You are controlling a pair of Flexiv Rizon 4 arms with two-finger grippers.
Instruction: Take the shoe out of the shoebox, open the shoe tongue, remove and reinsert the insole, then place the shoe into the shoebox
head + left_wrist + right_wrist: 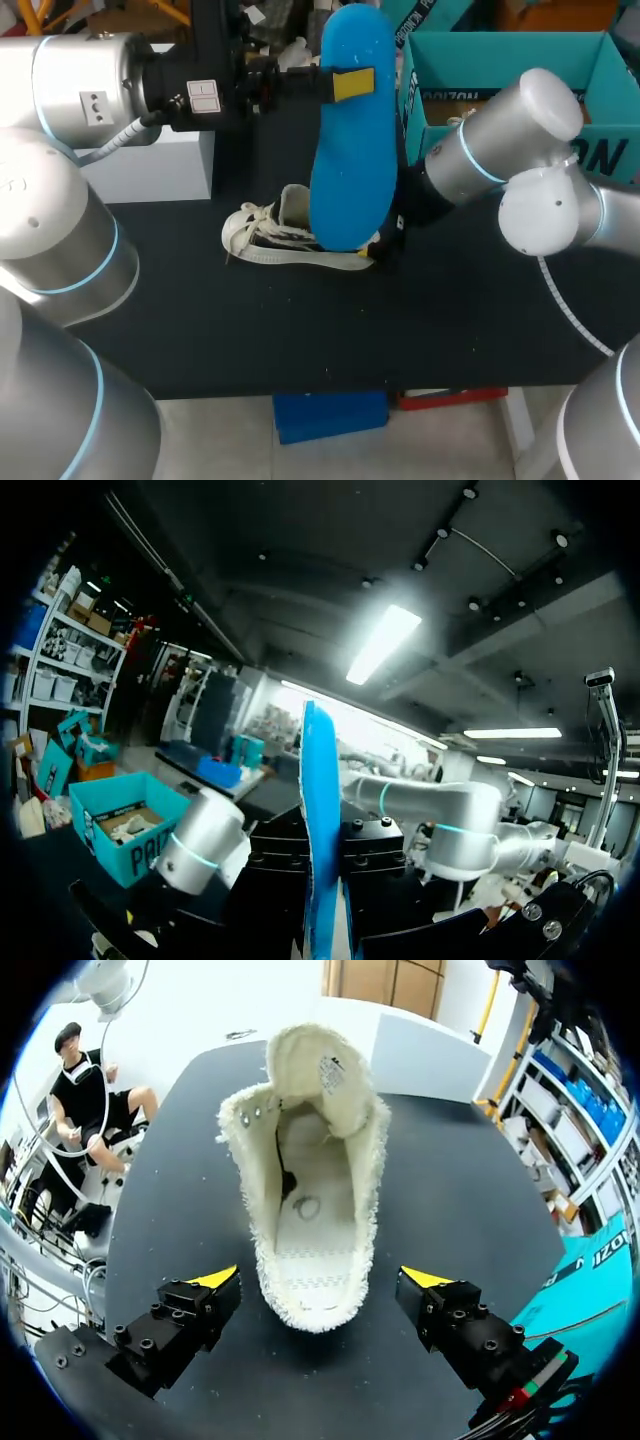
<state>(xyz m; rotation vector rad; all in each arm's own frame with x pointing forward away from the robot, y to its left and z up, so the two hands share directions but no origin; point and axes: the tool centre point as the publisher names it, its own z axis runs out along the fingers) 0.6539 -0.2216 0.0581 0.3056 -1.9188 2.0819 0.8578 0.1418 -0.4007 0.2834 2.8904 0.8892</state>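
A blue insole (pixel 350 140) hangs upright above the table, and my left gripper (pixel 345 83) is shut on its upper part. In the left wrist view the insole (pixel 320 820) stands edge-on between the black fingers. Below it a white shoe (pixel 275 232) lies on the black table, tongue pulled open. In the right wrist view the shoe (pixel 310 1180) shows a bare inner sole. My right gripper (pixel 320 1280) is open at the heel, one yellow tip on each side, apart from it. The teal shoebox (pixel 600 90) stands open at the back right.
A white box (pixel 150 165) stands at the back left of the black table (pixel 300 330). My right arm (pixel 500 140) crosses in front of the shoebox. The table's front half holds nothing else.
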